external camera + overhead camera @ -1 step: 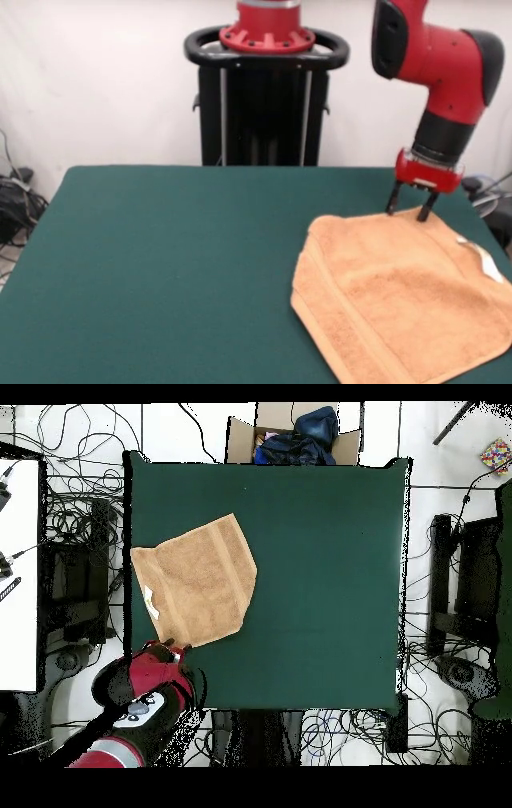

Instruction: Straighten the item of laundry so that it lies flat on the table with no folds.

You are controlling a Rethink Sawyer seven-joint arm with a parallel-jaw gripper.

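The item of laundry (400, 296), an orange-tan terry towel, lies on the right side of the green table (160, 264) in the front view. It is skewed, and a doubled edge shows along its left side. A small white tag (484, 260) sits at its right edge. My gripper (410, 208) hangs open over the towel's far corner, its fingertips (392, 206) just at the cloth, with the corner loose between them. Overhead, the towel (195, 579) lies near the left edge of the table (330, 584). There the gripper (176, 648) is at its lower corner.
The black pedestal (264, 104) stands behind the table's far edge. A cardboard box (295, 434) with dark blue cloth sits beyond the table's opposite side. Cables (70, 534) cover the floor around the table. The towel reaches close to the table's side edge.
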